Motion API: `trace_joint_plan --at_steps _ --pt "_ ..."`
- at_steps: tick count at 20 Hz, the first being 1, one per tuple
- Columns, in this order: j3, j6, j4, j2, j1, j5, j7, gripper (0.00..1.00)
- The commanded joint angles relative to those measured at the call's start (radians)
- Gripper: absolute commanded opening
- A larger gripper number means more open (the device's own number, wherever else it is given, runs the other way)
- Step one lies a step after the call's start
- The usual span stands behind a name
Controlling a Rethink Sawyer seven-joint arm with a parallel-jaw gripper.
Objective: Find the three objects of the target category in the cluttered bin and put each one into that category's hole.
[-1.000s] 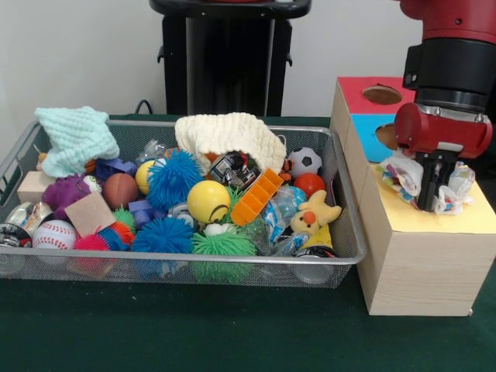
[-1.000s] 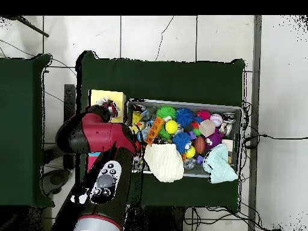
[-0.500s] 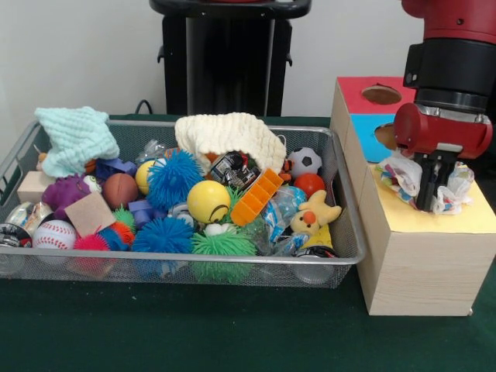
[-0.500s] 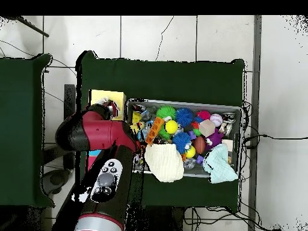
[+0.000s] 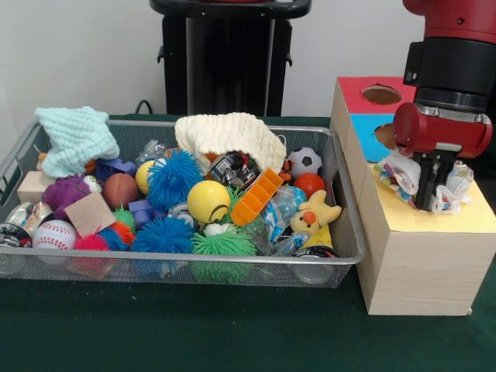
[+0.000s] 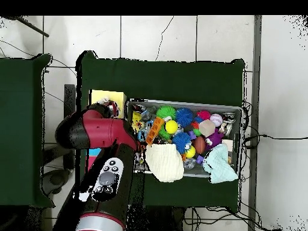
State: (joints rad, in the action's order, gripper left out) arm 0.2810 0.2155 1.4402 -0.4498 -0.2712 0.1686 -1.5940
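The gripper (image 5: pixel 432 203) was found poised above the yellow top (image 5: pixel 434 217) of the sorting box (image 5: pixel 415 267), clenched upon a crinkled clear plastic bag with coloured contents (image 5: pixel 403 177), whose loose ends bulged out on both sides of the black fingers. The wire bin (image 5: pixel 345 232) stood just beside the box, packed with spiky balls, a yellow ball (image 5: pixel 208 201), an orange block (image 5: pixel 256 196) and two knitted cloths. No opening could be made out in the yellow panel from the front view, the gripper and bag covering part of it; in the overhead view the arm (image 6: pixel 96 133) hid most of the box. Round holes were seen in the red panel (image 5: pixel 381 94) and the blue panel (image 5: pixel 385 135) behind. It was judged that the chief risk lay in release without alignment: the bag, being soft and spread wider than the fingers, could catch on a hole's rim, settle on the flat top, or slide off the box edge. A fold could also cling to a finger on opening. Which hole was the correct one could not be confirmed.
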Motion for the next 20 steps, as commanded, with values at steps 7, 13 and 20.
trace_joint_plan --at_steps 7,13,20 --pt "-0.061 0.216 0.028 0.035 0.059 -0.012 -0.114 0.0" --pt "-0.066 0.22 0.038 0.027 0.056 -0.008 -0.127 0.0" --pt "-0.07 0.231 0.04 0.022 0.055 0.0 -0.137 0.0"
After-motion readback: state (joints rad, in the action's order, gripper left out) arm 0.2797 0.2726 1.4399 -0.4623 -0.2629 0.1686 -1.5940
